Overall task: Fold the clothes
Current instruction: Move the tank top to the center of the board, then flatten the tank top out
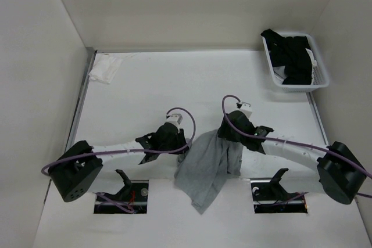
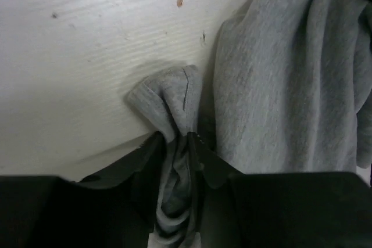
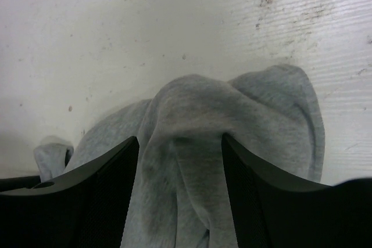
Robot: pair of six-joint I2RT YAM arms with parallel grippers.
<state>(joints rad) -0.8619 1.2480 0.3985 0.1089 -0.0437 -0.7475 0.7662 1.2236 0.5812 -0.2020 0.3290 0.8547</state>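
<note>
The clothes point(image 1: 204, 169) are one light grey knit top, bunched up and trailing toward the near edge of the white table point(image 1: 151, 85) between my two arms. My left gripper point(image 1: 183, 146) sits at the garment's left upper corner. In the left wrist view my left gripper point(image 2: 177, 139) has its jaws close together, pinching a gathered fold of the clothes point(image 2: 279, 74). My right gripper point(image 1: 228, 139) is at the right upper corner. In the right wrist view my right gripper point(image 3: 180, 142) stands wide open, with a hump of the clothes point(image 3: 232, 108) lying loose between its fingers point(image 3: 116, 161).
A white basket point(image 1: 323, 77) with black garments point(image 1: 290, 50) stands at the back right. A small white cloth point(image 1: 104, 69) lies at the back left corner. White walls close in the table on three sides. Two openings point(image 1: 121, 196) sit by the arm bases.
</note>
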